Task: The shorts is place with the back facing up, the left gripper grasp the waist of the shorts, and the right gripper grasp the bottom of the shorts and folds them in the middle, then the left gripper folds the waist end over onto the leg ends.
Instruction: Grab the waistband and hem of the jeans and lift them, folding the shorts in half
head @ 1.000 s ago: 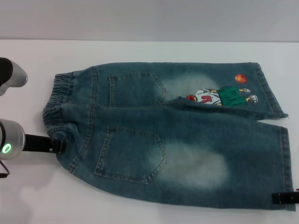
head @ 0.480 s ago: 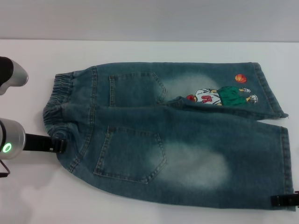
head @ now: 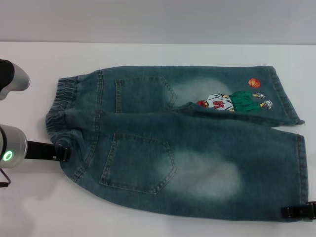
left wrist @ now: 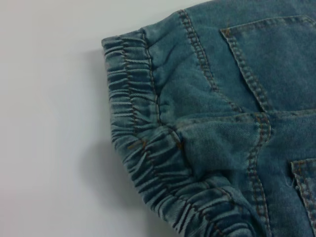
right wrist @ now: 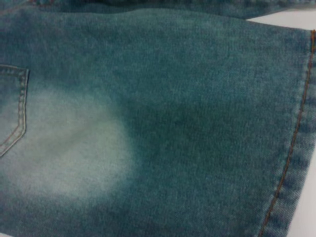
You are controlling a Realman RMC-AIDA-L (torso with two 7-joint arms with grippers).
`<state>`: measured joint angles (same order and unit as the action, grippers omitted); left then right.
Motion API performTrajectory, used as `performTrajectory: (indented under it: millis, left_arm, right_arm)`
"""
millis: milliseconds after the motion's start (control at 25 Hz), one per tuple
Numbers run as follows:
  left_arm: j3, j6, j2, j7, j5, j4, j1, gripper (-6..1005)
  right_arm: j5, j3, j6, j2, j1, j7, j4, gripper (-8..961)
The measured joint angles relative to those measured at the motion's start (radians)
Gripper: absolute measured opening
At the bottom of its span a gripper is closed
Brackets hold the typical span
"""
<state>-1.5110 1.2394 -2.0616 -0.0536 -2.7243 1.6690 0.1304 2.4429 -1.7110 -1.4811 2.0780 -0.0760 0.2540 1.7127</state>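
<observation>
**Both grippers at the near edge of the flat shorts**

Nearest the robot, the right gripper (head: 297, 211) sits at the near right corner of the shorts (head: 197, 148), touching the bottom of the shorts (head: 302, 173) where the near leg's straight hem meets its near edge. Only a short black piece of it shows at the frame's side, so whether it is clamped on the hem or merely resting against it cannot be told. The right wrist view shows that hem (right wrist: 291, 148) with its orange stitching lying flat and smooth on the table (head: 148, 54).

A little farther back on the left, the left gripper (head: 61, 151) reaches in from the green-lit arm and meets the near end of the waist of the shorts (head: 61, 106). Its tip lies against the gathered band, and its fingers are closed on the cloth. The left wrist view shows the ruffled band (left wrist: 143, 163) bunched and slightly lifted, casting a shadow on the table.

The shorts lie spread out back side up, waist to the left, legs to the right. The near back pocket (head: 140, 163) comes first, then the far pocket (head: 143, 94). On the far leg is the basketball-player print (head: 232, 101) with its orange ball (head: 254, 83).
</observation>
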Motion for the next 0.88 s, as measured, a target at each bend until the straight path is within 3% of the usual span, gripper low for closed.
performTrajectory:
  millis: [520,880]
  left_arm:
    - [0.0,-0.002,0.0,0.0,0.0,0.0,0.002,196]
    - [-0.001,-0.002,0.0,0.0,0.0,0.0,0.005,197]
  right_arm:
    - [-0.029,-0.001,0.007,-0.001,0.009,0.001,0.0,652]
    - [-0.064,-0.004,0.004,-0.003,0.021,0.033,0.007,463]
